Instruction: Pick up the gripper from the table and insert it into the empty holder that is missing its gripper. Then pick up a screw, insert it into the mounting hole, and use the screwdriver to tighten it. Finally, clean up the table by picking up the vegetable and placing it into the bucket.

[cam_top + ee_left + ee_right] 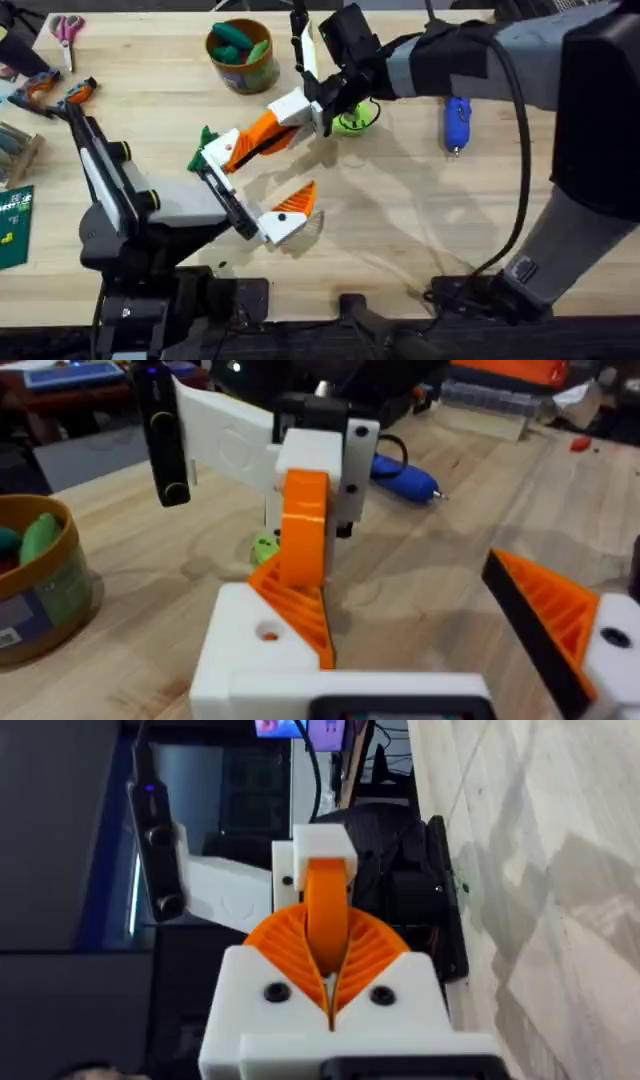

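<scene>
While your right gripper clamps the orange gripper between its pads, that piece meets the white holder on your left gripper, whose jaws stand spread wide. Beside them, the vegetable lies on the table; the screwdriver rests apart.

We see the table evenly and brightly lit from above, its pale wood showing soft, short shadows under both arms, the darkest pooled toward the near edge. The right arm's upper link rises close under the overhead camera and reads large, dark and smeared. In the left wrist view the near white and orange parts are soft (the far room behind goes dim and blurred). The right wrist view has a dark, unfocused background, with bright glare off the wood.
</scene>
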